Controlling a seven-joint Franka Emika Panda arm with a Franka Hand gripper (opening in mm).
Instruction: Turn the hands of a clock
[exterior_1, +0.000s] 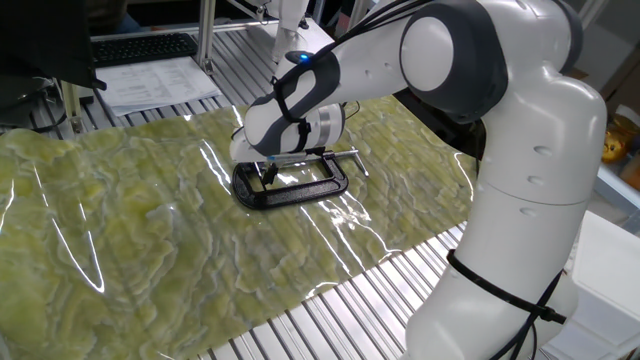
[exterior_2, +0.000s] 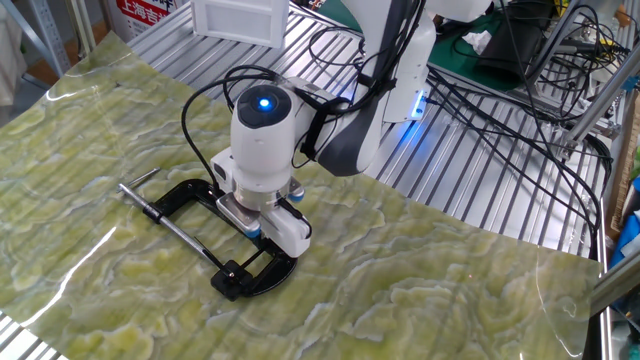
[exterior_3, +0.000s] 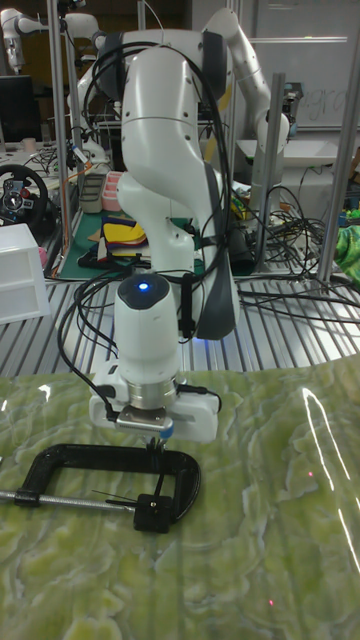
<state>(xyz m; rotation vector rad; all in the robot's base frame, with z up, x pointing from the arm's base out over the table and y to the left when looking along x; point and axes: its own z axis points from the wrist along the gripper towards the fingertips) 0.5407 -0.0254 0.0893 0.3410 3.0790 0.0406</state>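
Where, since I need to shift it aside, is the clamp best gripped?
Grip the clamp across its long straight back, coming straight down from above. It lies flat on the mat, so that bar offers two parallel sides with open space either way. Stay toward the screw handle end, since the gripper hangs over the jaw end.
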